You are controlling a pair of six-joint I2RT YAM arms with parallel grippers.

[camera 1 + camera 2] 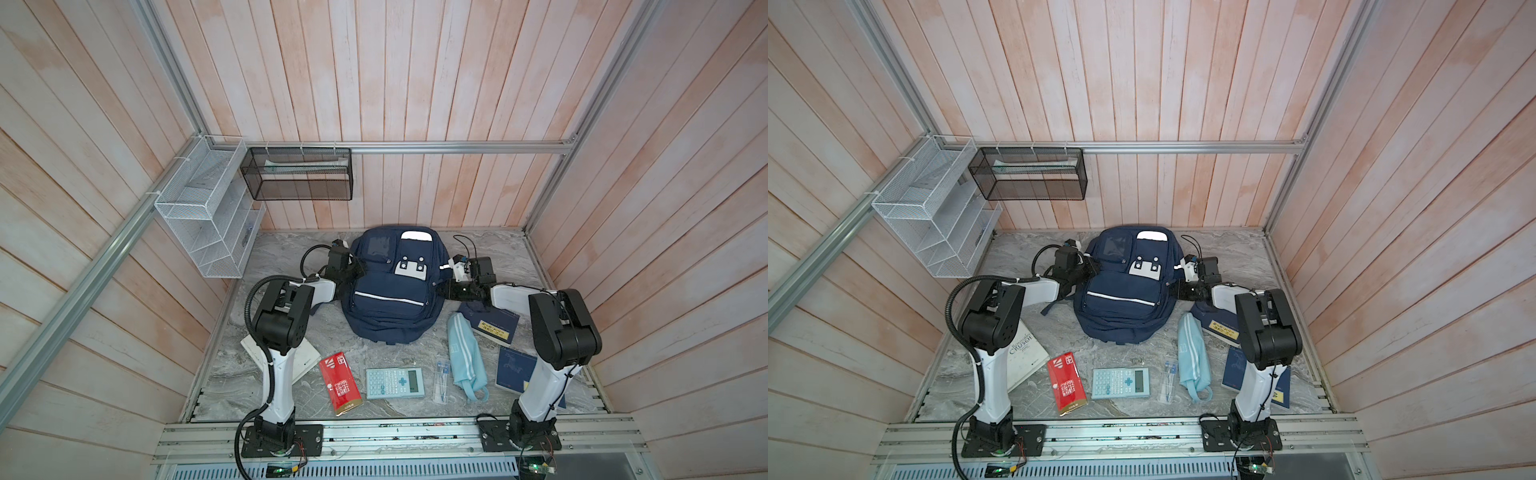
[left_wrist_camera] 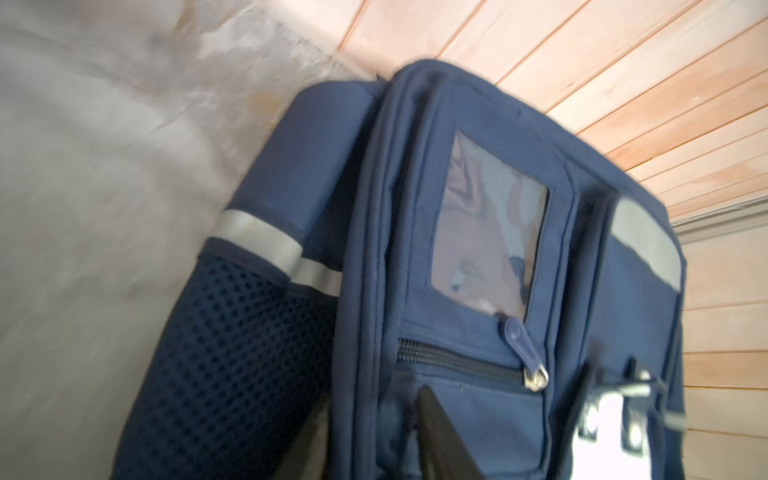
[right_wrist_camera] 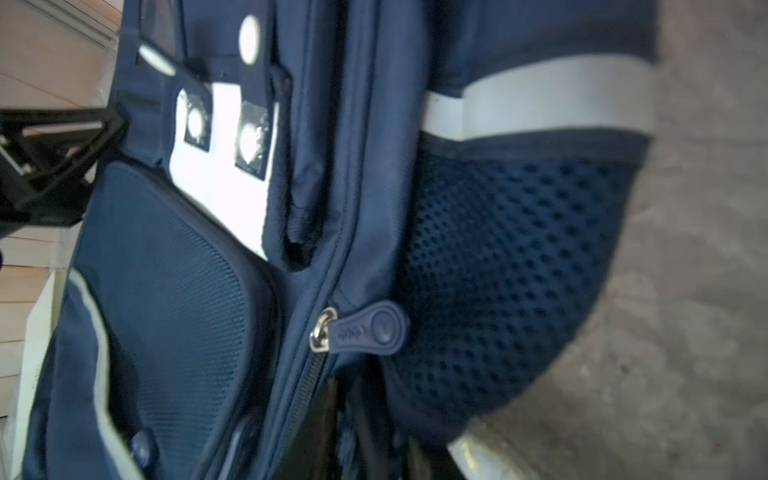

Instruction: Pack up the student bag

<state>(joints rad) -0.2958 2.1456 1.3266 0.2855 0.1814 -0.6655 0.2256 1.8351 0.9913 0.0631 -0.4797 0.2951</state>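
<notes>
The student bag [image 1: 392, 291], a navy backpack with white stripes and a white studded patch, stands front-up in the middle of the marble table in both top views. My left gripper [image 1: 353, 272] is at its left flank. In the left wrist view the left gripper [image 2: 374, 419] has its dark fingers [image 2: 440, 436] partly open on either side of the bag's piped side seam, below a zipper pull [image 2: 525, 353]. My right gripper [image 1: 444, 286] is at the right flank. In the right wrist view the right gripper [image 3: 349, 411] is partly open at the fabric just under a zipper pull [image 3: 365, 330], beside the mesh pocket [image 3: 507, 282].
In front of the bag lie a white book [image 1: 1027, 353], a red packet [image 1: 340, 382], a calculator [image 1: 395, 383], a clear case [image 1: 441, 380], a light-blue pouch [image 1: 465, 353] and two navy books [image 1: 494, 324], [image 1: 513, 370]. A white wire rack [image 1: 208, 216] and a black mesh rack [image 1: 299, 174] hang at the back left.
</notes>
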